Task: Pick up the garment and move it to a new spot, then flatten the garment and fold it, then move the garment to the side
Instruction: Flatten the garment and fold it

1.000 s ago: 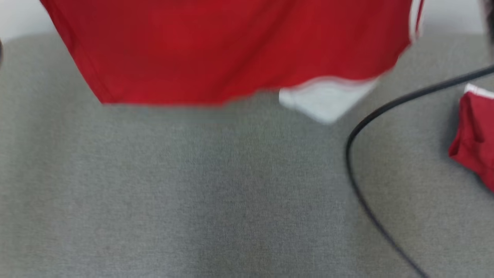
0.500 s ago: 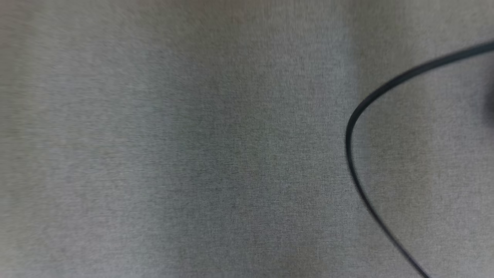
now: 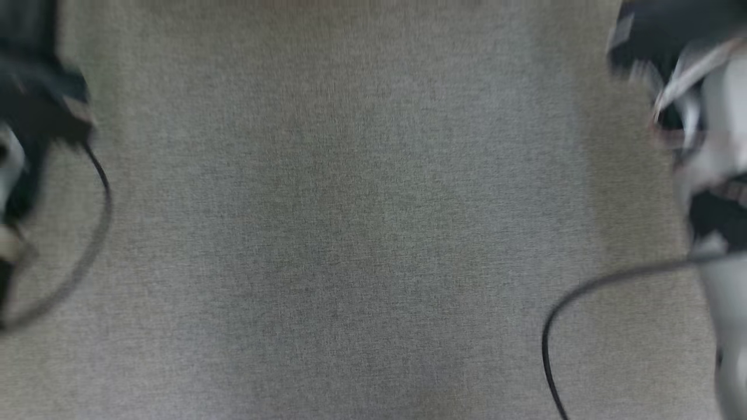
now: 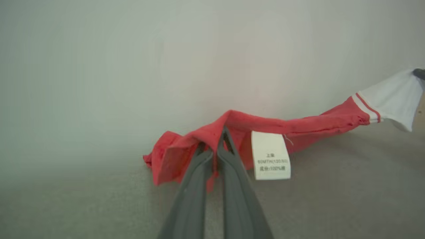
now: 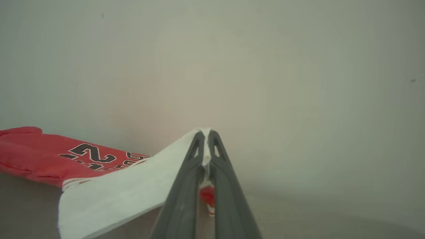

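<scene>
The grey tabletop [image 3: 350, 233] takes the whole middle of the head view; I judge it is the place where the garment must come down. The garment [image 4: 298, 126], a red shirt with white sleeves, is in the centre of the left wrist view and runs as a tight band to the right edge of that frame; in the right wrist view its red body with a dark number is at the lower left; whether it touches the tabletop I cannot tell. The left arm [image 3: 29, 116] is a blur at the left edge of the head view, the right arm [image 3: 700, 146] a blur at the right edge. The left fingers [image 4: 194, 186] are pressed together on a red fold at the centre of their frame; the right fingers [image 5: 186, 186] are pressed together on the white sleeve [image 5: 116, 196]. The label [image 4: 270, 156] hangs just beside the left fingers, so this grip is probably near the hem; thin black cables [image 3: 560, 303] curve at the lower right and the left edge.

To do this step well, I think both grips should stay firm and the cloth between them tight; both arms should go down together, bottom edge first, so the shirt lands flat; the cables should stay away from the cloth.
</scene>
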Robot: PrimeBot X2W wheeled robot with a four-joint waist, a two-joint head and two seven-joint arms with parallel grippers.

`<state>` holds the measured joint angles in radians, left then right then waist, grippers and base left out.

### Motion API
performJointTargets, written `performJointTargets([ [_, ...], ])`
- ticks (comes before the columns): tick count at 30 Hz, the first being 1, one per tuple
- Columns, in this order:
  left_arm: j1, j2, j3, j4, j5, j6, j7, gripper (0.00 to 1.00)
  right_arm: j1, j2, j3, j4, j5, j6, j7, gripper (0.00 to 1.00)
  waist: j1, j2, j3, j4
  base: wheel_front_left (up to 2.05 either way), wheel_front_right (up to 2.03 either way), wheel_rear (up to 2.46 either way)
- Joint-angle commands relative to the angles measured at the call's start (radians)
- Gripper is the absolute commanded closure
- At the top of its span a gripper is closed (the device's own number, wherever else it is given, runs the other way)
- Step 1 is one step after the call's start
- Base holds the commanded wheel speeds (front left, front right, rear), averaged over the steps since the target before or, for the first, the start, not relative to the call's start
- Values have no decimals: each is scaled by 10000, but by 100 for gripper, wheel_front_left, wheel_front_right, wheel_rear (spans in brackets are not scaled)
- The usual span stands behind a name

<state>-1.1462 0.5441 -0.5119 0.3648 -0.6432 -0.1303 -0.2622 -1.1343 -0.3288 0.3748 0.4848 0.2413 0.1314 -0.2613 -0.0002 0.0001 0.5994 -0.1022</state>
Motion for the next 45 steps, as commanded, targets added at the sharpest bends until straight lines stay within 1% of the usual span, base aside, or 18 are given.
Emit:
performJointTargets([
  [1,808,-86,227,-70,-39,3,-30,100,789,-65,-7,-239,310,-17,-44,100,2,-1,-585,84,0,0,0],
  [4,2120,-299,677,-117,-28,4,-32,100,2160,-179,-85,-618,767,-17,-46,100,2,-1,-1084,60,0,0,0],
  [5,2120,-299,677,-117,-28,4,-32,100,2160,-179,-85,-618,767,-17,-46,100,2,-1,-1084,60,0,0,0],
  [6,2492,-421,822,-122,-37,2,-32,100,2621,-163,-139,-667,937,-17,-44,100,2,-1,-1256,60,0,0,0],
  [7,3368,-602,1064,-56,45,3,-30,100,3576,-137,89,-524,1158,-17,-41,100,2,-1,-1686,19,0,0,0],
  [10,4316,-795,1293,140,277,3,-32,100,4490,-254,422,-285,1520,-17,-46,100,2,-1,-2304,-29,0,0,0],
  [14,5661,-1219,1675,465,394,3,-32,100,5823,-120,736,125,1974,-17,-43,100,2,-1,-3249,-180,0,0,0],
  [18,6882,-1617,2100,721,449,4,-32,100,6777,-222,1198,405,2292,-17,-42,100,2,-1,-4075,-279,0,0,0],
  [20,7472,-1720,2313,834,587,4,-32,100,7250,-317,1483,660,2416,-17,13,100,2,-1,-4484,-325,0,0,0],
  [27,9270,-2236,2753,1135,935,5,-32,100,8574,-513,1755,1018,3125,-17,96,100,2,-1,-5638,-380,0,0,0],
  [30,9835,-2490,3008,1055,1067,5,-31,100,9012,-635,1800,913,3311,-17,84,100,2,-1,-5877,-366,0,0,0],
  [38,10999,-2815,3033,984,1277,5,-33,100,10132,-798,2034,624,3693,-17,163,100,2,-1,-6263,-270,0,0,0],
  [45,11826,-3140,3457,1004,1421,6,-31,100,11052,-949,2017,539,3821,-17,210,100,2,-1,-6488,-88,0,0,0],
])
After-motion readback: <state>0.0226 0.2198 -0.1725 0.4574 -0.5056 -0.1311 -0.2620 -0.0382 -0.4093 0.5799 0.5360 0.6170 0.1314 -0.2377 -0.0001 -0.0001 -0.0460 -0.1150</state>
